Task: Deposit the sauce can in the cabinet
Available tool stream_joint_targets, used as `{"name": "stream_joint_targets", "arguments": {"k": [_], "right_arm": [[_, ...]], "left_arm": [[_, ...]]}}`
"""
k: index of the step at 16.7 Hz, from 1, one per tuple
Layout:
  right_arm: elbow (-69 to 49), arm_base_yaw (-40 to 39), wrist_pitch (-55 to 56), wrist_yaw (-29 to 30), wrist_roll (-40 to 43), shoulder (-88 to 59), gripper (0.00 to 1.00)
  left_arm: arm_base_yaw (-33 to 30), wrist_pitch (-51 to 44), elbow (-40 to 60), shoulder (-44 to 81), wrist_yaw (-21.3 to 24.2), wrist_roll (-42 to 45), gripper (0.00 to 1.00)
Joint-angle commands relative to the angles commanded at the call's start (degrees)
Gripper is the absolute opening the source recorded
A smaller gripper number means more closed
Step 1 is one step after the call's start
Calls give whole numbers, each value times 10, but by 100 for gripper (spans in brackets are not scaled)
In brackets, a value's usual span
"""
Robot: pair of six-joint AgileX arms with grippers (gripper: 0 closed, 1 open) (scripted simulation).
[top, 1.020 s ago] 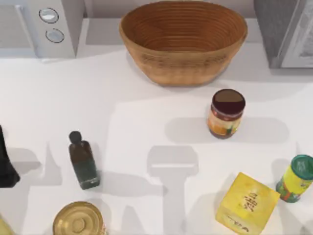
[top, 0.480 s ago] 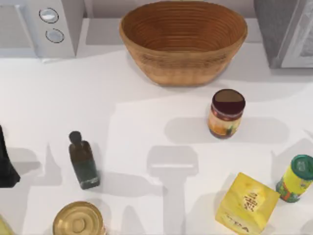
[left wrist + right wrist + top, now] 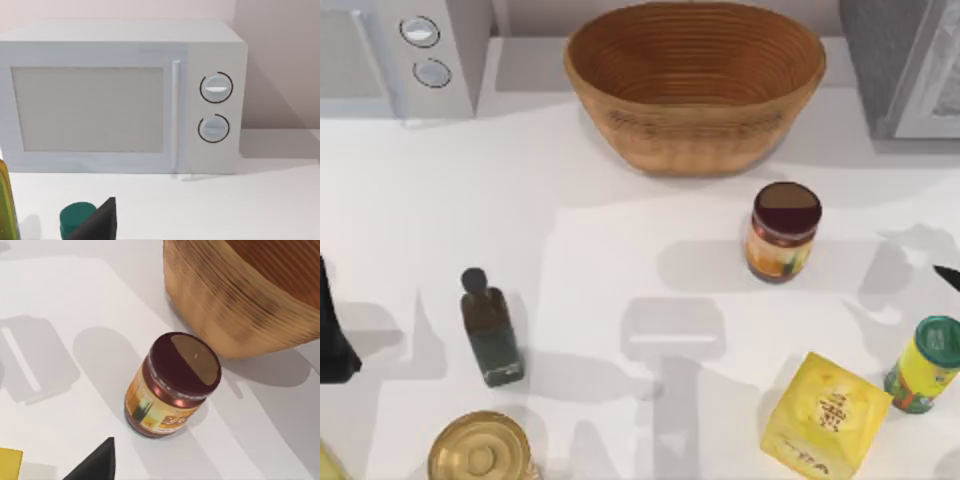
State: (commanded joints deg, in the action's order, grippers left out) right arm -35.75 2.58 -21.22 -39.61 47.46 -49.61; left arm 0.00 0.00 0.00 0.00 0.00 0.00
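sauce can (image 3: 783, 231) upright, near basket (image 3: 695, 85), open table (image 3: 620, 210) around

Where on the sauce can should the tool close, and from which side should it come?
Grip the sauce can around its labelled body, below the maroon lid. It stands upright and round, so opposite sides suit two fingers. Probably come from the table's right, where the right tool is entering; the basket crowds the far side.
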Motion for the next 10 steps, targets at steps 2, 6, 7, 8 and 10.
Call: {"name": "stream_joint_targets", "arguments": {"k": [2,6,7,8,10], "right_arm": [[-42,4,-25,-39,58,-60,100],[-122,12,-74,-110,166,-182,100],[-141,14,-85,-126,190,-213,100],[-160,16,-97,-142,215,-243,100],[-195,19,-118,-172,261,-304,100]], "left_arm": [[0,0,0,0,0,0,100],[0,0,0,0,0,0,100],[0,0,0,0,0,0,100],[0,0,0,0,0,0,100],[0,0,0,0,0,0,100]]}}
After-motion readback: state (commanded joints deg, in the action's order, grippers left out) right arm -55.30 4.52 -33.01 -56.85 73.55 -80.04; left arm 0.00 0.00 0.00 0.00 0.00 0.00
